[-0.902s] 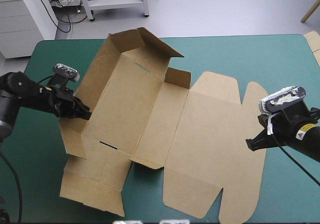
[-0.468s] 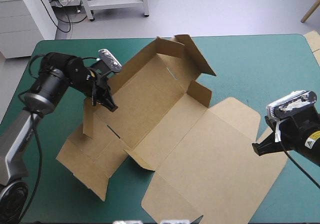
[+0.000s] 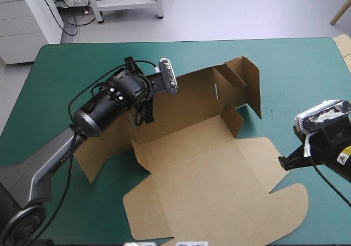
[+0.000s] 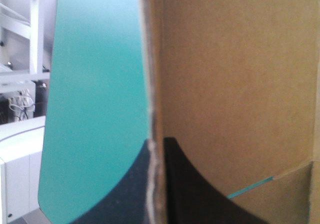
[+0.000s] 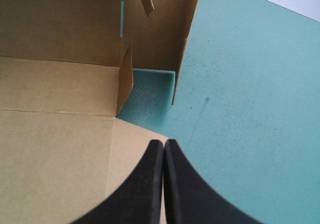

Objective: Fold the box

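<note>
The brown box lies in the middle of the table, its lid flat toward the front edge and its tray part toward the far side, with a long wall and end flaps raised. My left gripper is shut on the box's far wall. In the left wrist view the board's edge runs between the black fingers of the left gripper. My right gripper is shut and holds nothing, just off the lid's right edge. In the right wrist view the right gripper hovers over the lid's corner and the teal-green cover.
The teal-green cover lies bare to the far left and along the right of the box. More brown board shows at the table's far right edge. My left arm reaches across the left half of the table.
My left gripper has swung from the table's left toward the far middle with the box's wall in it. The box has turned, its lid now toward the front edge. The right gripper barely moved.
</note>
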You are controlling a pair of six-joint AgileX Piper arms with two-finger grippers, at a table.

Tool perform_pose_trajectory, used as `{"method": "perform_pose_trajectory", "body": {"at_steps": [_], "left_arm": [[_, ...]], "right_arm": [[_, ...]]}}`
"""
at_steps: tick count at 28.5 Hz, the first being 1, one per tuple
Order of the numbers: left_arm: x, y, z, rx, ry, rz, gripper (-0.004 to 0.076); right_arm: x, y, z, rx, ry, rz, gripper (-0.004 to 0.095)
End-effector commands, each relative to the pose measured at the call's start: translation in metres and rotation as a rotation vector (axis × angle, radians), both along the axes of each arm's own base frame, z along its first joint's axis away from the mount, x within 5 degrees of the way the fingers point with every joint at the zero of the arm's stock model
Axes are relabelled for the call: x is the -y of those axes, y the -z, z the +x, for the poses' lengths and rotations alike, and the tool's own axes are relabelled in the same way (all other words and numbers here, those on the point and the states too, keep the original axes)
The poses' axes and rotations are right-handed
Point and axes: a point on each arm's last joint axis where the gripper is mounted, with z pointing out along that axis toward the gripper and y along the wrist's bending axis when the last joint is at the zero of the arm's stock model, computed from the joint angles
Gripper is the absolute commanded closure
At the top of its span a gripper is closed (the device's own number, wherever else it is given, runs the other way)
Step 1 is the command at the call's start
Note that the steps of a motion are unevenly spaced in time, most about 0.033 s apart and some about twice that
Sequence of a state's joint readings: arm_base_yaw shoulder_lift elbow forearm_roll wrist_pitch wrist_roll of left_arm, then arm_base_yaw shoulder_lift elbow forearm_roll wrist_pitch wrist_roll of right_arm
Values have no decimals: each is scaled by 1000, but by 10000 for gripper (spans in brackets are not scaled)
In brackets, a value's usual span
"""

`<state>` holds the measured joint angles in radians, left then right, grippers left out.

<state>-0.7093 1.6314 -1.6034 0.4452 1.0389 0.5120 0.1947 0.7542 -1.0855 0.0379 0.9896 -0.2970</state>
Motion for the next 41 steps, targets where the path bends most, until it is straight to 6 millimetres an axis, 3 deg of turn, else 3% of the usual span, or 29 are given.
{"method": "perform_pose_trajectory", "body": {"at_steps": [1,11,31,41], "left_arm": [[8,-34,-12,158,61,-84,731],[19,-44,-28,289,169,-51,731],[-10,11,-65,463,443,69,731],[-15,47,-69,338,335,-24,731]], "right_arm": [[2,-18,0,117,28,44,929],[2,-18,1,118,51,86,929],[3,-33,-19,165,59,172,929],[2,-31,-19,139,67,200,918]]}}
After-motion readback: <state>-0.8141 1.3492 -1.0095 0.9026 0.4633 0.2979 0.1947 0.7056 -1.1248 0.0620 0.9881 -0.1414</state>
